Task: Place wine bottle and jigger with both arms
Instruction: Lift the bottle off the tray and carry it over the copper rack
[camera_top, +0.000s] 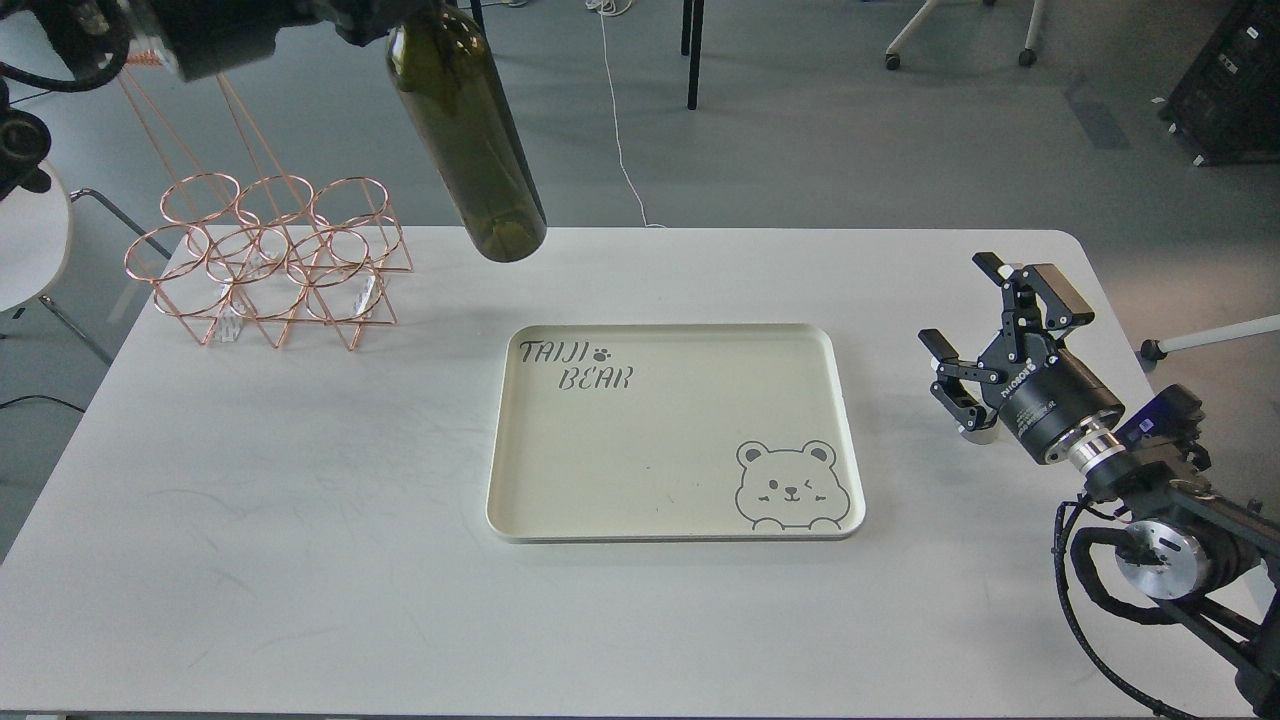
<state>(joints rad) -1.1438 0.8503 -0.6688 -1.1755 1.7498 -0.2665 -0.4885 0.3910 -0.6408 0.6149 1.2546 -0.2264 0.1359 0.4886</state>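
Two hands: left hand (400, 20) holds wine bottle (468, 135) aloft; right hand (985, 315) wide near table (300, 520) edge.

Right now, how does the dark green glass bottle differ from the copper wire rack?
The dark green glass bottle hangs tilted in the air, held at its top end by the left arm; the copper wire rack stands on the white table. The bottle is solid dark glass; the rack is open rings with nothing in them. Both sit left of the cream tray.

You see the dark olive-green wine bottle (468, 140), a cream tray (520, 500) with grey bear drawing and lettering, a copper-pink wire rack (270, 262), the white table (250, 520).
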